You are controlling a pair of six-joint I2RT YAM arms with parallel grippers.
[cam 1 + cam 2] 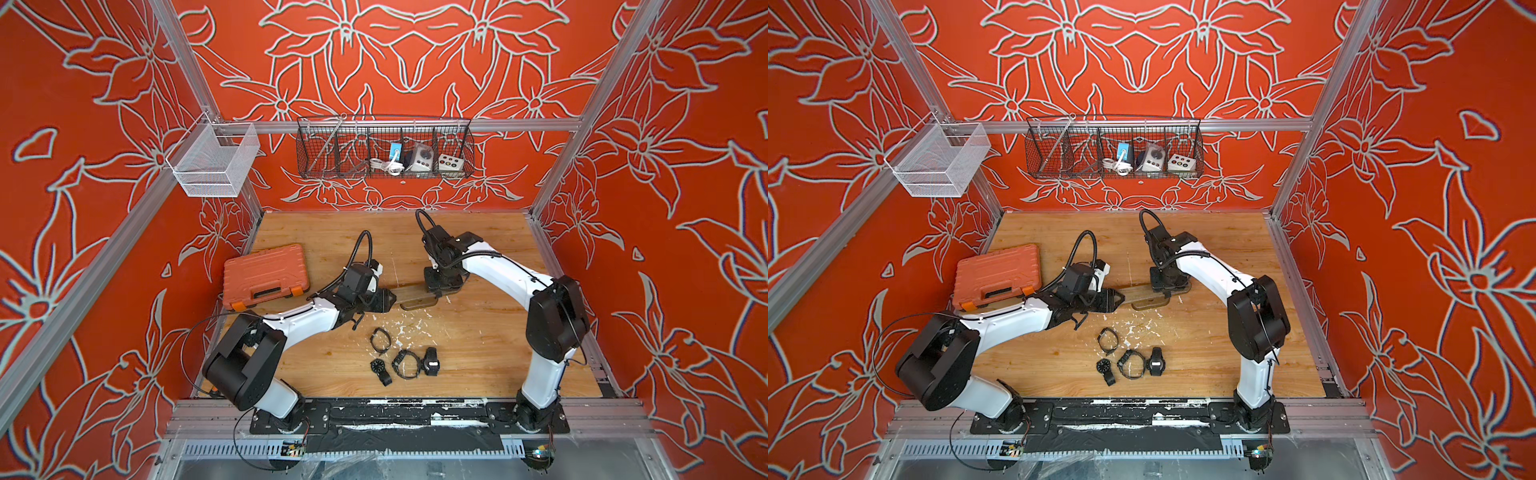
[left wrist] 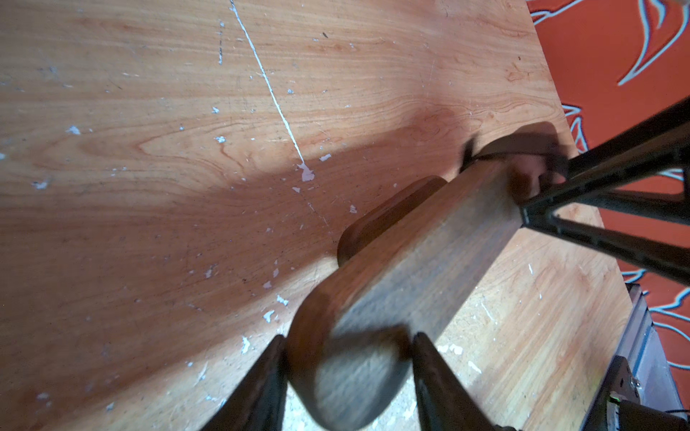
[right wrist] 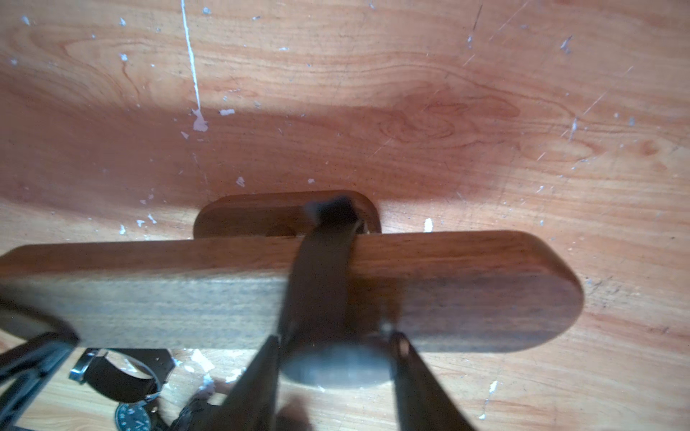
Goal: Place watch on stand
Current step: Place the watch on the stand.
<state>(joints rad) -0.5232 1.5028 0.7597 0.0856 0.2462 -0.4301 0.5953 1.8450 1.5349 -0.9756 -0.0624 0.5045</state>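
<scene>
Nearest the arms' bases, four loose watches (image 1: 405, 363) are lying in a cluster on the wooden table (image 1: 478, 353), near its middle and well apart from both grippers. In both top views they are showing as dark bands, one of them (image 1: 1105, 370) with a round dial facing up.

Just beyond them the stand (image 1: 415, 297) is sitting at the centre of the table, its long brown bar running left to right above a small dark base (image 3: 242, 216). The left gripper (image 2: 347, 373) is reaching in from the left and clamping the bar's rounded left end. It is roughly half open around the wood, with a finger (image 2: 269, 373) pressing on each side.

The right gripper (image 3: 336, 373) is hanging over the bar, right of its middle. The watch (image 3: 321, 268) is sitting on the bar there, its dark strap looping over the top and down the far side. Its round case is lying on the near side, between the right gripper's fingers (image 3: 410, 377). Those fingers are standing close on either side of the case, but the view is blurring there, so I cannot tell whether they are pinching it or standing just clear.

Farther back on the left, an orange tool case (image 1: 266, 274) is lying shut beside the left arm. On the far wall a black wire basket (image 1: 316, 153) is hanging from a rail, holding small devices and a white cable. A white mesh basket (image 1: 212, 166) is hanging at the far left corner.
</scene>
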